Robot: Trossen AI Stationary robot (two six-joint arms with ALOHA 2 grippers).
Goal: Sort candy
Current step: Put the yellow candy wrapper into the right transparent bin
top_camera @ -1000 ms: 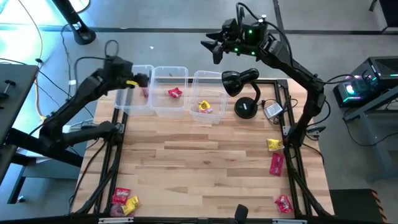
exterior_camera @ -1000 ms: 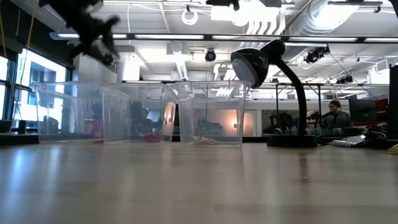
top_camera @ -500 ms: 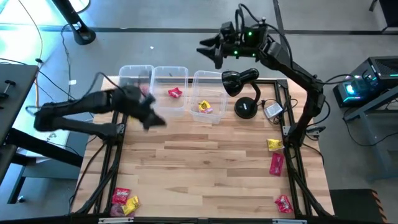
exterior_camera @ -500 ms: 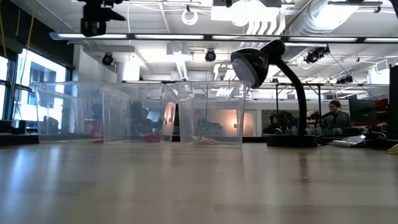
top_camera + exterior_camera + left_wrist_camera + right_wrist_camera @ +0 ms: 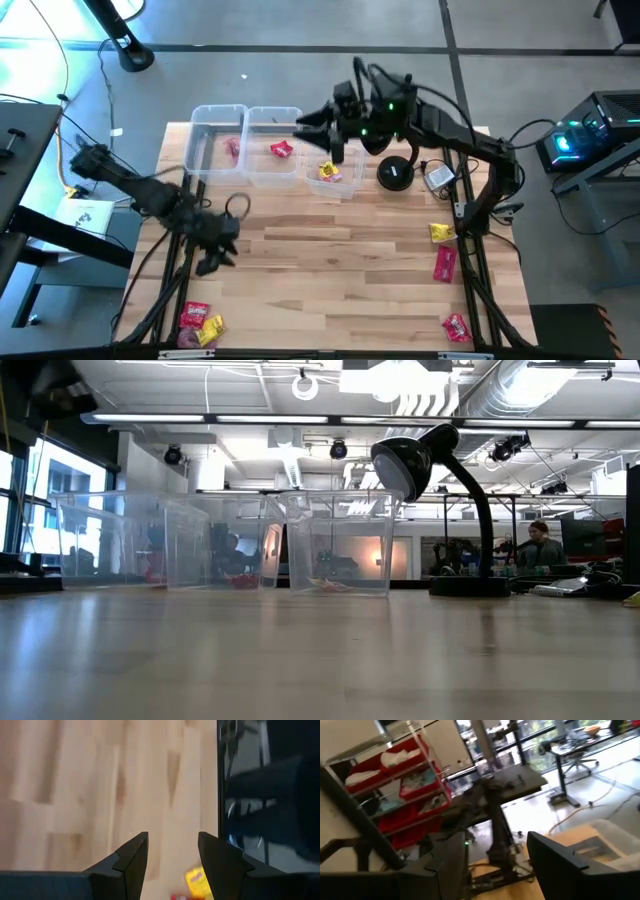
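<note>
While our left gripper (image 5: 212,262) hangs over the table's left edge with its fingers (image 5: 131,860) apart and nothing between them, the nearest loose candy — a red and a yellow packet (image 5: 197,322) at the near left corner — lies just ahead of it, toward the table's front edge. In the left wrist view we see the yellow packet (image 5: 198,881) past the fingertips, slightly to one side of the gap. That pair is ours on the left; the right arm is well apart from it.

Moving right, three clear tubs (image 5: 273,160) at the back each hold a candy. Our right gripper (image 5: 310,126) hovers above them, jaws apart and empty. At the right edge lie more packets (image 5: 443,262) — nearer the right arm.
</note>
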